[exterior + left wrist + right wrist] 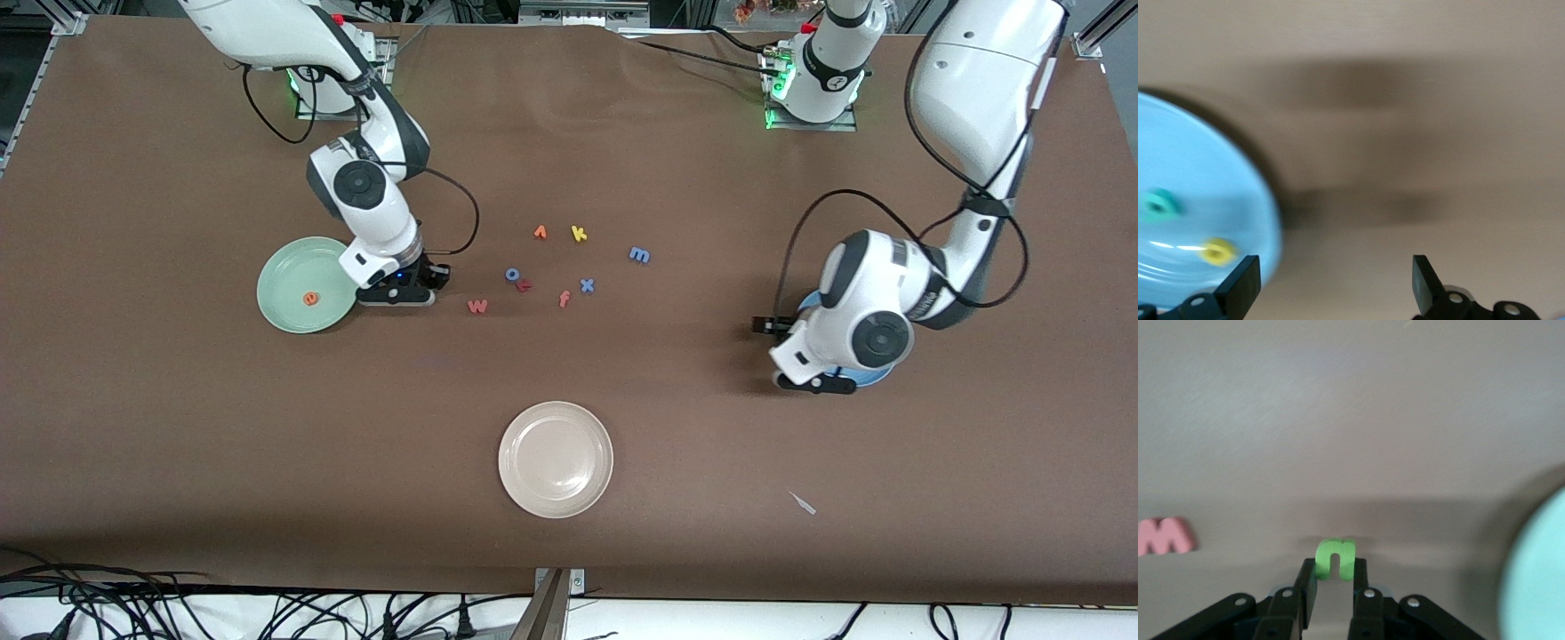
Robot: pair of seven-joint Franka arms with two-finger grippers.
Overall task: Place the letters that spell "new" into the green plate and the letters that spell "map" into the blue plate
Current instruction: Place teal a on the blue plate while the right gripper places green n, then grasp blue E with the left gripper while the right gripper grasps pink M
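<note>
The green n [1335, 558] is pinched between the right gripper [1335, 577] jaws beside the green plate [1538, 573]. The left gripper [1335, 283] jaws are spread beside the blue plate [1198, 200].

White arms, grey joints, black cables.

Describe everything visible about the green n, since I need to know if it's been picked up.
The green n is a small bright-green foam letter, an arch with two legs and a slot between them. The right pincer is shut on it, a finger against each leg. It sits low over the brown table, beside the green plate; whether it has lifted off cannot be told.
</note>
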